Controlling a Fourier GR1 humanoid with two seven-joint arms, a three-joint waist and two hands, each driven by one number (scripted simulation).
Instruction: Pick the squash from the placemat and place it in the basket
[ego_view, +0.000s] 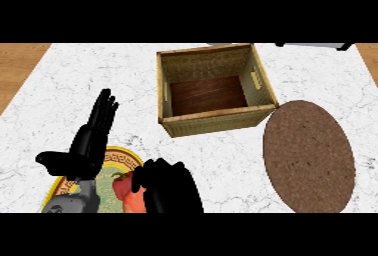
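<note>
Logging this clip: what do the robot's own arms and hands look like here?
The left hand is plain black, with long slim fingers and a thicker thumb. It joins a grey forearm with a rounded, metallic-looking casing. The right hand is the same black; its forearm is not in view. No cables or sleeves show.

Left hand (87, 150): matte black all over. Fingers (103, 112) long, slim, segmented, with faint grey highlights along edges. Thumb (53, 161) thicker, rounded, same black. Left forearm (72, 201): grey casing, smooth rounded shell, lighter sheen on top, darker shading at sides. Right hand (171, 187): black, bulky, rounded ridges, slight gloss.
</note>
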